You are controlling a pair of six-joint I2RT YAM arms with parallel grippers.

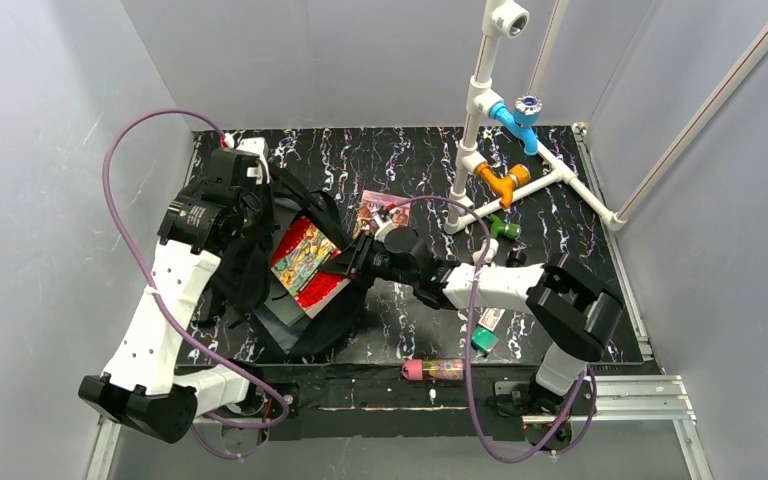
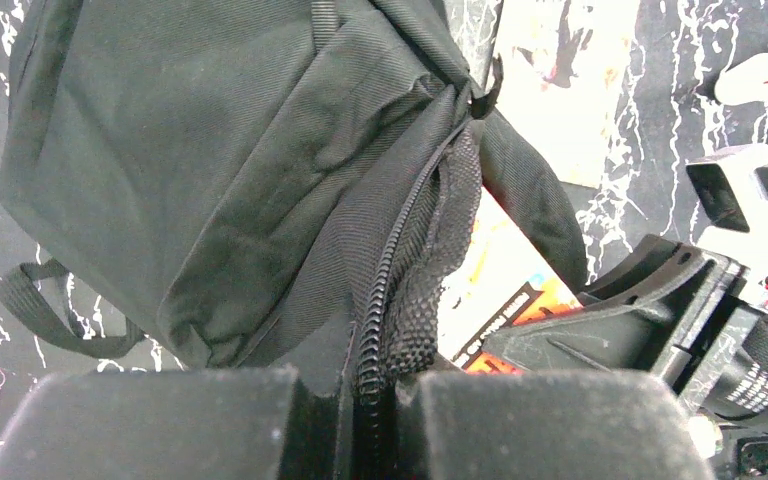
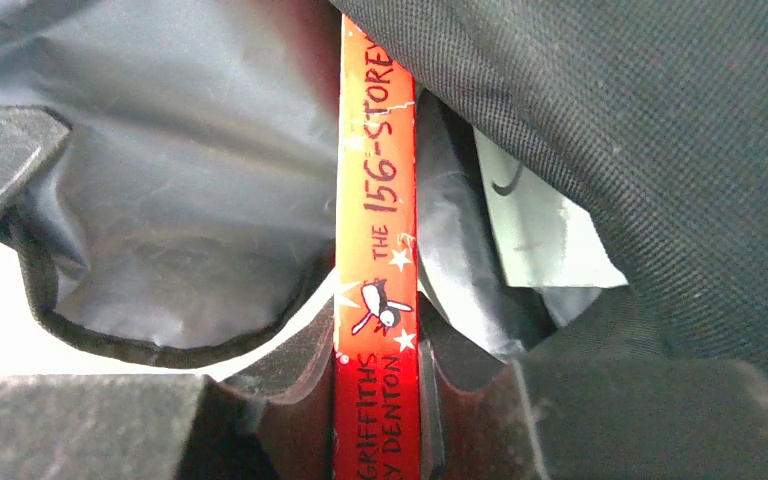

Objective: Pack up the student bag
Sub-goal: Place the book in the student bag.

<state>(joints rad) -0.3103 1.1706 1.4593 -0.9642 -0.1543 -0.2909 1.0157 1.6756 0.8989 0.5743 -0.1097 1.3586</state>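
The student bag (image 1: 312, 322) is a black fabric backpack lying open on the left of the table. My left gripper (image 1: 252, 215) is shut on the bag's zipper edge (image 2: 392, 300) and holds the opening up. In the left wrist view the gripper (image 2: 372, 400) shows the zipper teeth between its pads. My right gripper (image 1: 345, 265) is shut on a red and orange book (image 1: 305, 258) that lies partly inside the bag's mouth. In the right wrist view the gripper (image 3: 377, 400) clamps the book's spine (image 3: 377, 200), with grey lining (image 3: 180, 200) to the left and black bag fabric (image 3: 640, 150) to the right.
A second book (image 1: 380, 212) lies flat behind the bag. A white pipe frame (image 1: 475, 130) with blue, orange and green valves stands at the back right. A pink bottle lies at the front edge. Small green items (image 1: 484, 338) sit under my right arm.
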